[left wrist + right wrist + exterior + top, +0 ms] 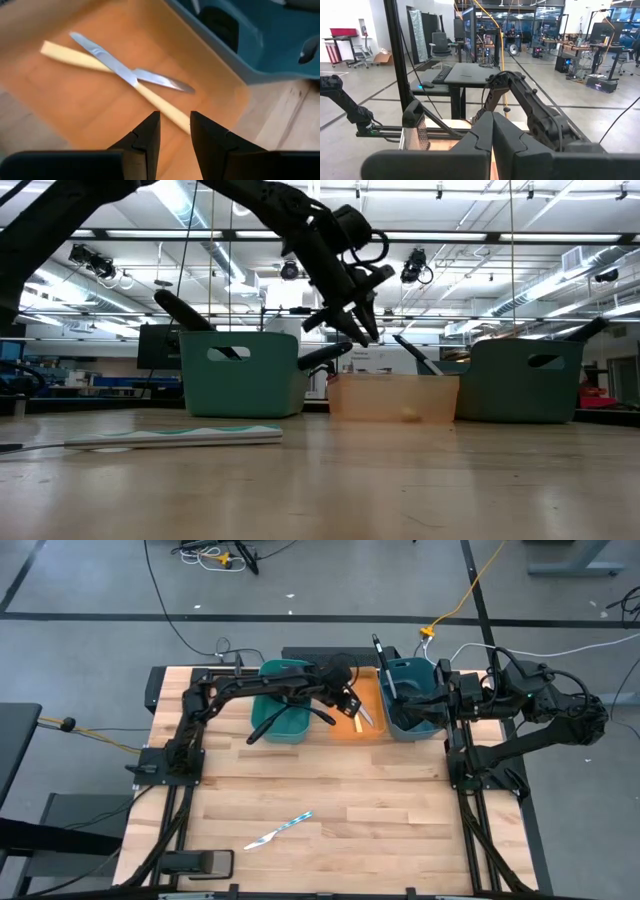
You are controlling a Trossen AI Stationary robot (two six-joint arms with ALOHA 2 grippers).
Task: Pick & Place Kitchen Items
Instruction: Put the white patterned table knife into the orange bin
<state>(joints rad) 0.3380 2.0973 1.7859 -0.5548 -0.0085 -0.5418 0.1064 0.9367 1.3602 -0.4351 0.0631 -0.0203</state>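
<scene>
Two knives with pale yellow handles lie crossed on the floor of the orange tray. My left gripper hangs open a little above them with nothing between its fingers; in the high view my left gripper is over the tray's left part. Black utensils stick out of the left teal bin. A black spatula leans in the right teal bin. My right gripper is shut and empty, raised by the right bin.
A knife with a light-blue handle lies flat on the bare wood toward the near edge, left of centre; the low view also shows this knife. The two bins flank the tray along the far edge. Open wood lies between them and the near edge.
</scene>
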